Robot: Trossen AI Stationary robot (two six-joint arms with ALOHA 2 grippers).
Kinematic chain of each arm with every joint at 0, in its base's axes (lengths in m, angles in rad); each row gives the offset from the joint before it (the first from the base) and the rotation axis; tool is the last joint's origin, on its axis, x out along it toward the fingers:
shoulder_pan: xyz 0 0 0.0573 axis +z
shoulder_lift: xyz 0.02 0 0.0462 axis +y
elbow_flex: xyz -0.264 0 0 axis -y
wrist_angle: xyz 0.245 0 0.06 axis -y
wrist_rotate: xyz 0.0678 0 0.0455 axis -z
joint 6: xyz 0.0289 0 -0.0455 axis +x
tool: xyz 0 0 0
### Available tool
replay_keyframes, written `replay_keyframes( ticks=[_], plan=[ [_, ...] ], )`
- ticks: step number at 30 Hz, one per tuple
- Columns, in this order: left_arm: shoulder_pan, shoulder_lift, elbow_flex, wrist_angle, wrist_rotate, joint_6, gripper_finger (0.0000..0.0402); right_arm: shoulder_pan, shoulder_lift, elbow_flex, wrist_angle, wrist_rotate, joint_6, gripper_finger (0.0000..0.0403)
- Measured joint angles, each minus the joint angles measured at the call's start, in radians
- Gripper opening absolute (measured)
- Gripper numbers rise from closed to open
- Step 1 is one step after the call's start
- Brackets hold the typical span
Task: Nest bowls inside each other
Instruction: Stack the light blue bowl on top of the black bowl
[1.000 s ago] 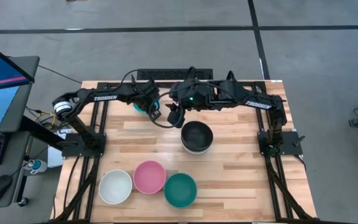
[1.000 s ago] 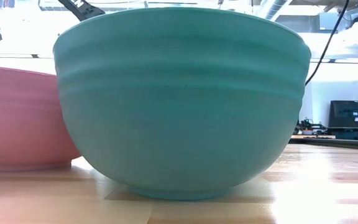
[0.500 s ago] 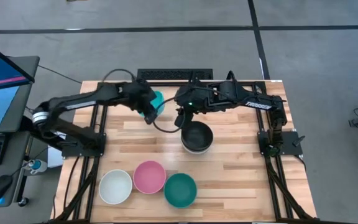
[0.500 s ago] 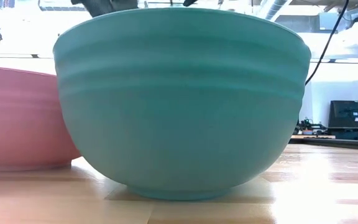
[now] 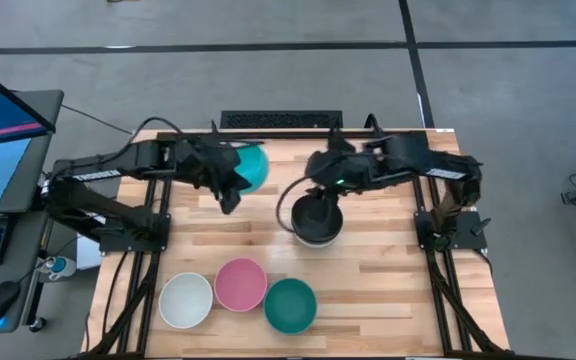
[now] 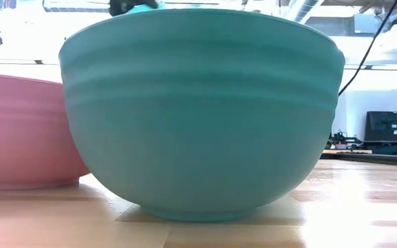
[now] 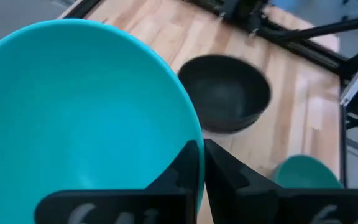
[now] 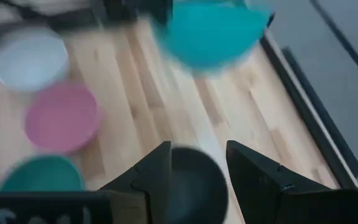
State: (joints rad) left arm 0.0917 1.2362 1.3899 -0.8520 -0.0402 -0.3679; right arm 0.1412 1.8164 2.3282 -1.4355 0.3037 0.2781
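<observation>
**Left jaws had the cyan bowl up in the air, right ones sat over the black stack**

So the left gripper (image 7: 201, 163) had its jaws pinched tight on the rim of a cyan bowl (image 5: 251, 167), one finger inside and one outside, and the bowl was tilted and lifted off the surface near the back edge, a bit left of centre. In the left wrist view that cyan bowl (image 7: 79, 118) filled most of the shot.

The right gripper (image 8: 197, 163) had its jaws spread fairly wide with nothing between them, held well above the black bowl (image 5: 317, 219). That one sat around the middle of the surface, slightly toward the right edge, and it looked like it was nested in a white bowl, since a pale rim showed under it. Couldn't tell what else was in that stack.

Along the front edge were three more, close together in a row: a white bowl (image 5: 186, 299) nearest the front left corner, a pink bowl (image 5: 240, 284) next to it, and a dark teal bowl (image 5: 290, 305) about at the middle of the edge. Pink and teal looked like they touched. The low view was basically all dark teal bowl (image 6: 198, 110), with the pink bowl (image 6: 23, 131) peeking out beside it on the wooden surface (image 5: 388, 280).
</observation>
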Motion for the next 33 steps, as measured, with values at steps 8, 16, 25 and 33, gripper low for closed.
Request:
replay_keyframes(
  ticks=[8, 16, 25, 33],
  plan=[
    [-0.067, 0.175, 0.145, 0.110, 0.010, 0.013, 0.0000, 0.080, -0.131, -0.035, -0.052, 0.042, 0.095, 0.0175],
    [-0.095, 0.369, 0.460, 0.048, 0.017, 0.069, 0.0000, 0.213, -0.394, -0.408, 0.029, 0.157, 0.272, 0.0175],
    [-0.106, 0.496, 0.565, -0.006, 0.084, 0.007, 0.0000, 0.369, -0.772, -1.000, 0.363, 0.280, 0.475, 0.0175],
    [-0.154, 0.584, 0.565, -0.006, 0.111, -0.060, 0.0000, 0.437, -1.022, -1.397, 0.639, 0.304, 0.557, 0.0175]
  ],
)
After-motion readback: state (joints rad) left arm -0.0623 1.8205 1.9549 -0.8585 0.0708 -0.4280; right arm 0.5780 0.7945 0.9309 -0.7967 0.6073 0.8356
